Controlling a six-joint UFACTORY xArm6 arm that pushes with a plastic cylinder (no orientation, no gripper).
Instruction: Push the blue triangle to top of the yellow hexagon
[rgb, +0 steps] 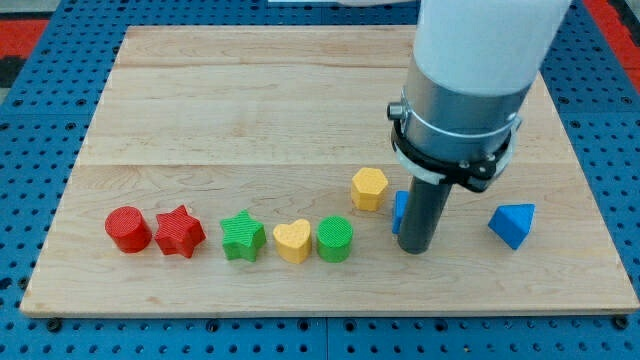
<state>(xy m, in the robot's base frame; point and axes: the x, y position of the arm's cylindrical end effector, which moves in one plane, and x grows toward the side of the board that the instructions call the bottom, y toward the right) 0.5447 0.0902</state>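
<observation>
The blue triangle (512, 224) lies on the wooden board (250, 110) at the view's right. The yellow hexagon (369, 188) sits left of it, near the board's middle. My tip (413, 249) is down on the board between them, below and right of the hexagon and well left of the triangle. A second blue block (398, 212) sits right against the rod's left side, mostly hidden, so its shape cannot be made out. The arm's white and grey body covers the board above the rod.
A row of blocks runs along the view's bottom left: a red cylinder (128, 229), a red star (179, 232), a green star (242, 237), a yellow heart (292, 241) and a green cylinder (335, 238). The board's bottom edge is close below them.
</observation>
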